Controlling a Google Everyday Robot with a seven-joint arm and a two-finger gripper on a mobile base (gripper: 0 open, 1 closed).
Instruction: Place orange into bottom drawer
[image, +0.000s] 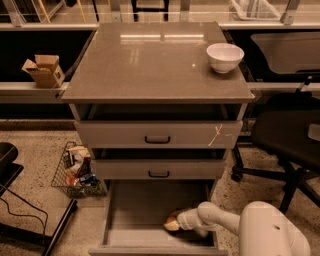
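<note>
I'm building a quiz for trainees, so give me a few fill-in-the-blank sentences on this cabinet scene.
The claw is down in the bottom drawer, which is pulled ___.
The orange is at the claw's tip, inside that ___.
The bowl on the cabinet top is ___ in colour.
Missing words: open; drawer; white.

I see the bottom drawer (142, 210) pulled open, the small orange (172, 218) inside toward its front-right, against my gripper (173, 225) there.
</note>
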